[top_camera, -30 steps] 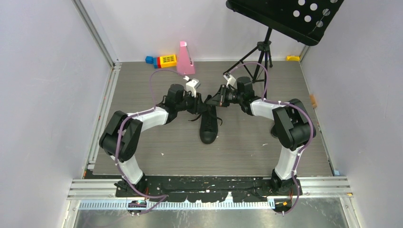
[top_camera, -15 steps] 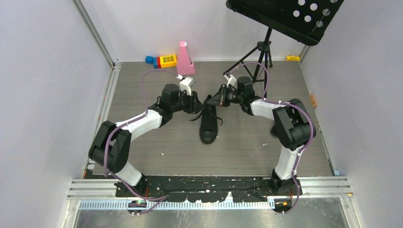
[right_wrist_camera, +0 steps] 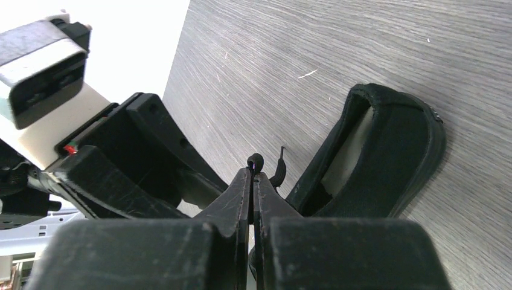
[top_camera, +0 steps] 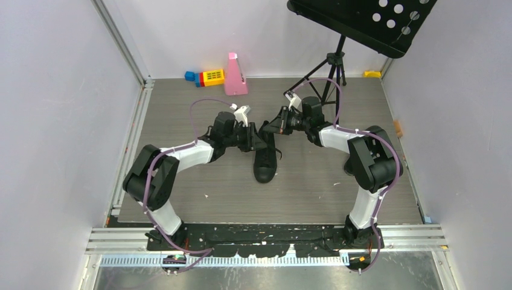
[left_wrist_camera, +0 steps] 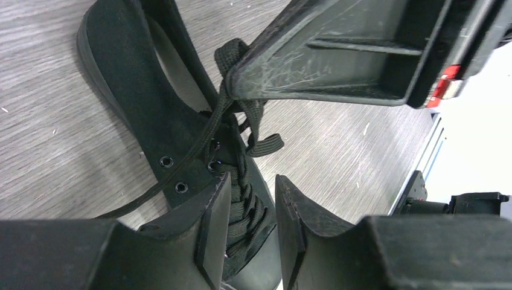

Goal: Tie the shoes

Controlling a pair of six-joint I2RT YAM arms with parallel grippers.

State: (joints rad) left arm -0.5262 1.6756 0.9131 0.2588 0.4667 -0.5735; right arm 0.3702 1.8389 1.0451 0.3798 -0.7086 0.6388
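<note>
A black sneaker [top_camera: 264,162] is lying near the middle of the grey tabletop [top_camera: 314,193], its rounded toe pointing toward the near edge and its open heel toward the far edge, as two robot arms are bending over its laced top. The right hand [right_wrist_camera: 253,172], leaning in from the right-edge side, is pressing its fingers together on a thin black lace [left_wrist_camera: 218,121], which is running taut from the eyelets up to the fingertips, with a small bit of it poking out past the tips. The left hand [left_wrist_camera: 252,220], leaning in from the left-edge side, is hovering low over the laced tongue with its fingers standing apart and nothing between them. Whether they are touching the canvas cannot be told. The two hands are sitting just beside each other above the shoe's throat. Another stretch of lace is trailing loose across the sneaker's side toward the tabletop. Along the far edge, a pink wedge [top_camera: 235,75], a yellow block [top_camera: 212,77] and a blue block [top_camera: 189,76] are resting, while a black music stand [top_camera: 362,24] on a tripod is standing near the far right corner.
</note>
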